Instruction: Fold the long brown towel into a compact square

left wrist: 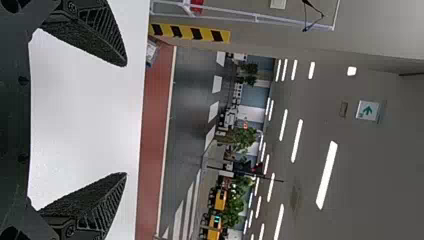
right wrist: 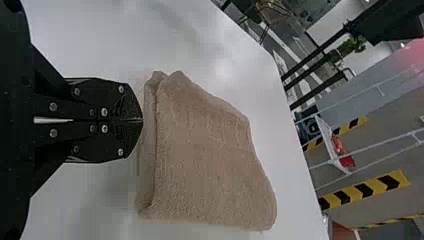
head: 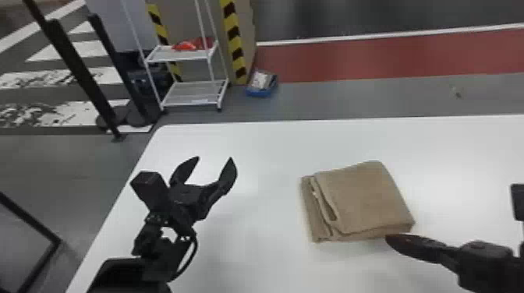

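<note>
- brown towel [head: 362, 195] on white table [head: 273, 148], to the right in head view; folded up in a thick, squarish block, w/ layers piled up
- on towel's left side in head view, small gap btwn layers; strip of low part in sight past top flap
- top of towel pretty flat, w/ soft, round folds at the side nearest the robot
- r. gripper [head: 388, 237] right by towel's near right corner in head view; in wrist view, r. gripper [right wrist: 142, 120] closed, tips together, aimed at towel's edge; can't tell if touching
- l. gripper [head: 214, 158] over table's left part, well apart from towel; in wrist view, l. gripper [left wrist: 125, 119] wide open, w/ air btwn its 2 fingers
- past table's far left corner, white rack [head: 183, 104] on floor, w/ red thing [head: 185, 46] on its upper shelf
- next to rack, yellow & black striped post [head: 234, 35], & blue box [head: 257, 93] on floor
- further left, tall black poles [head: 78, 70]
- way back, wide red floor strip [head: 370, 56]
- in l. wrist view, green & white sign [left wrist: 368, 110] & long lights [left wrist: 327, 175] up high
</note>
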You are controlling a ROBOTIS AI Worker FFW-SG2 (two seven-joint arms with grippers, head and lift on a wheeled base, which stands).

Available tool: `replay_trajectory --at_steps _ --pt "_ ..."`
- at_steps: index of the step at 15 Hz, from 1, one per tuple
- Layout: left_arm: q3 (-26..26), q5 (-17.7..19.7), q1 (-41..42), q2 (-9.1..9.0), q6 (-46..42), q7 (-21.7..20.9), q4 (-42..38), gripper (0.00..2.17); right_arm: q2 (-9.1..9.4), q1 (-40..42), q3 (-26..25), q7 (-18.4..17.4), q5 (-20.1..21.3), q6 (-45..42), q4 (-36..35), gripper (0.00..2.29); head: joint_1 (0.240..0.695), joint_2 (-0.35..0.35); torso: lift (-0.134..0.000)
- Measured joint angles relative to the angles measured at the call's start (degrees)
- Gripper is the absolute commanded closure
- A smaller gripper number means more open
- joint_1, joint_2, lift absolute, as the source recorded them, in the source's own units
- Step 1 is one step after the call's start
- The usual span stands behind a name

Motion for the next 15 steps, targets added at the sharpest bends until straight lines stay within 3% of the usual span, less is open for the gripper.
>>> replay_trajectory --at_steps 2,5,10,15 --pt "-0.3 0.0 -0.4 -0.06 0.0 -0.2 0.6 0.10 0.03 -1.9 -0.4 -0.8 1.3 1.2 1.6 2.05 0.695 0.149 -0.125" --pt "-0.2 0.0 -0.3 -0.15 -0.4 -0.4 0.7 0.10 0.49 -7.3 2.7 -3.7 4.4 1.6 7.8 2.05 0.695 0.150 -0.125" --pt "0.8 0.2 0.5 -0.03 -1.1 -0.4 0.5 0.10 1.36 -16.5 5.7 -12.2 5.2 -1.2 18.5 2.05 0.695 0.152 -0.125" --pt "0.8 0.2 0.4 -0.03 -1.2 -0.4 0.7 0.10 4.03 -23.4 8.1 -18.3 5.3 -9.1 27.6 2.05 0.695 0.166 -0.125"
